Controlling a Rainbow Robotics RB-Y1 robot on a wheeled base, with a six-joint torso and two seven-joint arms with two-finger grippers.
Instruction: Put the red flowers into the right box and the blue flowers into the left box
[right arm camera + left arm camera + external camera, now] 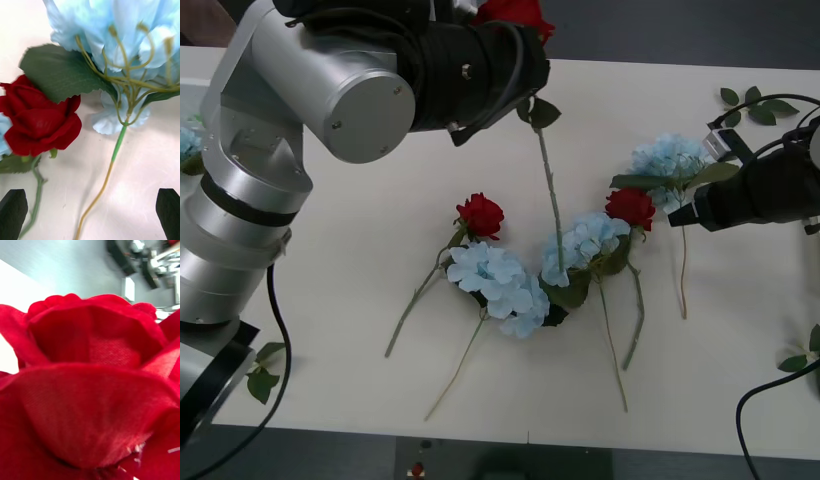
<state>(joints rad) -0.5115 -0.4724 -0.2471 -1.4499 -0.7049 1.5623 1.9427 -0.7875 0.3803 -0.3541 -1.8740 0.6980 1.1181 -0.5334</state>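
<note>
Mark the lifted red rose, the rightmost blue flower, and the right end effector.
Lifted red rose [520,12], front view, on its bloom.
Rightmost blue flower [667,160], front view, on its head.
Right end effector [90,213], right wrist view, midway between fingertips.

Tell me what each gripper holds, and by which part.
The left gripper holds a red rose just under its bloom, stem hanging. The right gripper is open over a blue flower's stem, holding nothing.

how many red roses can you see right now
3. One red rose is lifted at the left gripper, stem hanging down. One lies left of centre on the table. One lies right of centre, near the right gripper. Others may be hidden.
</note>
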